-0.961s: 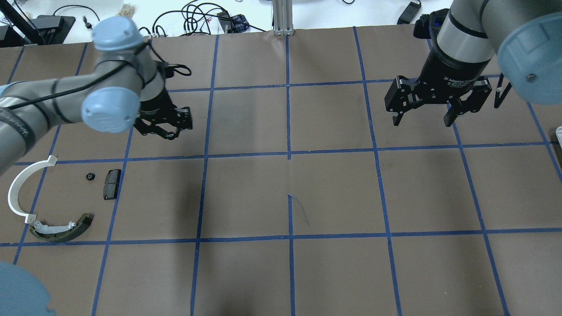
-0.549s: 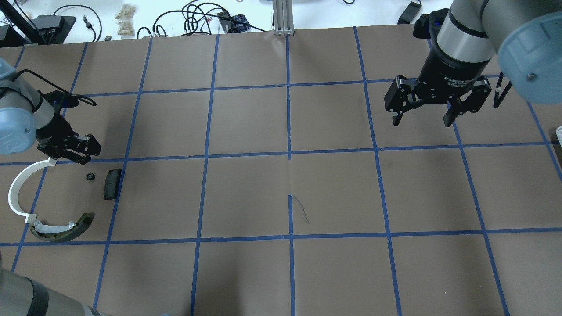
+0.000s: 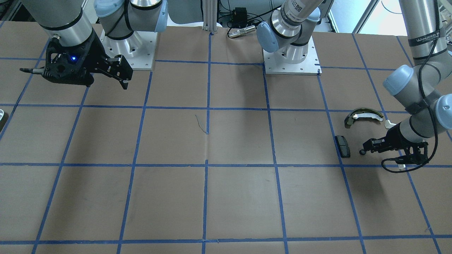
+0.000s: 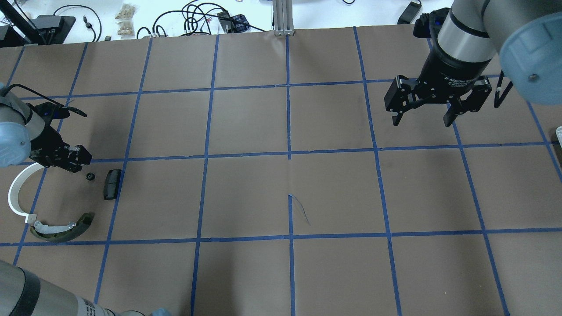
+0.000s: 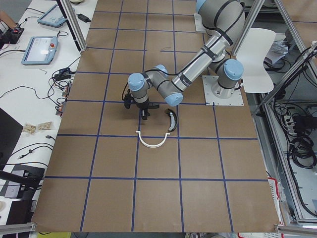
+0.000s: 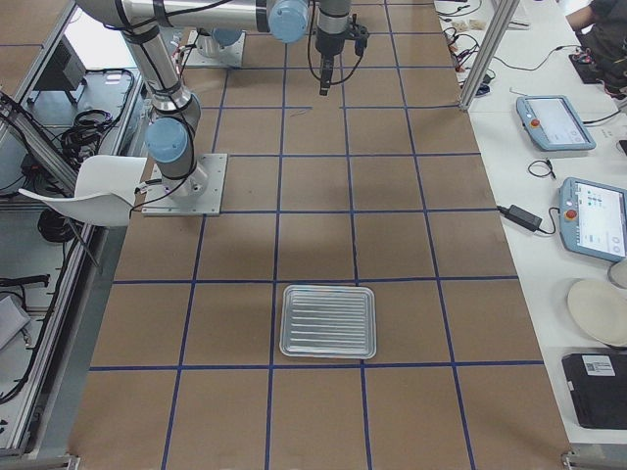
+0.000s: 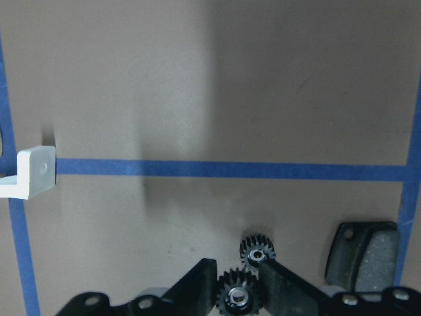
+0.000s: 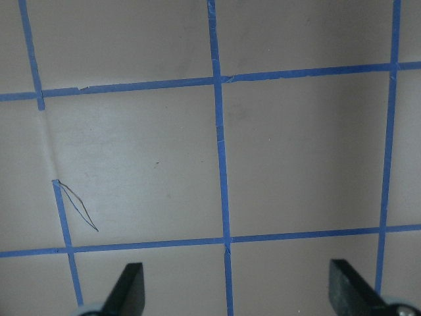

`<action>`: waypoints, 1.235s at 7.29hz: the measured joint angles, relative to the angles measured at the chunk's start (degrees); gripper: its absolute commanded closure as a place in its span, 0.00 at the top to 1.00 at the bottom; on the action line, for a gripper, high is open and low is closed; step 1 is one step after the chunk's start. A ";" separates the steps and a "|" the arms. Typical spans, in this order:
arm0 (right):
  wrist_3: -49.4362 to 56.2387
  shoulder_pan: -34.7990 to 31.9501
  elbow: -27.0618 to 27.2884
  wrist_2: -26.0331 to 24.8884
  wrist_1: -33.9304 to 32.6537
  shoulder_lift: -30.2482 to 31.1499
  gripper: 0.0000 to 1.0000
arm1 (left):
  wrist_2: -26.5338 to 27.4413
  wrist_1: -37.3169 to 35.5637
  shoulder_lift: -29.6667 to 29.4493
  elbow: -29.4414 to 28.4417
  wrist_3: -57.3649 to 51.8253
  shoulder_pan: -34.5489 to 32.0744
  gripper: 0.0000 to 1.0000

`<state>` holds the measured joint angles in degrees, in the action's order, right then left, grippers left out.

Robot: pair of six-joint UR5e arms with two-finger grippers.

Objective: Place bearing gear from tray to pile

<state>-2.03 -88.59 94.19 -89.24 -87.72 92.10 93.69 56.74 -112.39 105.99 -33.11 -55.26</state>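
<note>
My left gripper (image 7: 238, 280) is shut on a small black bearing gear (image 7: 237, 297) and holds it low over the table. A second black gear (image 7: 258, 250) lies on the paper just beyond the fingertips; it also shows in the overhead view (image 4: 90, 176). The pile lies around it: the black pad (image 4: 112, 183), the white arc (image 4: 15, 193) and the olive-and-white shoe (image 4: 61, 228). My left gripper (image 4: 79, 160) hovers at the pile's far edge. My right gripper (image 4: 423, 118) is open and empty, high over the right half. The metal tray (image 6: 328, 321) shows whole only in the exterior right view.
The table is brown paper with a blue tape grid. Cables and boxes lie beyond the far edge (image 4: 197, 17). The two arm bases (image 3: 289, 53) stand at the robot's side. The arc's end (image 7: 33, 172) is left of my left gripper.
My left arm has swung from near the table's middle-left back to the pile and come down close to the gear lying there. The right arm has not moved.
</note>
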 measured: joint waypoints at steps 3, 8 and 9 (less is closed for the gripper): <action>0.26 0.00 0.09 -0.03 0.02 0.01 1.00 | 0.06 -1.55 -0.61 -0.06 -0.28 0.20 0.99; 0.35 0.00 0.48 0.03 -0.05 0.21 1.00 | 2.02 -1.56 -0.11 -0.50 -1.22 0.05 1.00; 0.41 0.00 0.55 0.02 -0.10 0.31 1.00 | 2.02 -0.68 1.49 -0.64 -1.01 -0.42 1.00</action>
<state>-1.63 -88.59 94.74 -89.23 -87.81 92.40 95.71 56.05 -110.90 105.35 -34.12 -55.68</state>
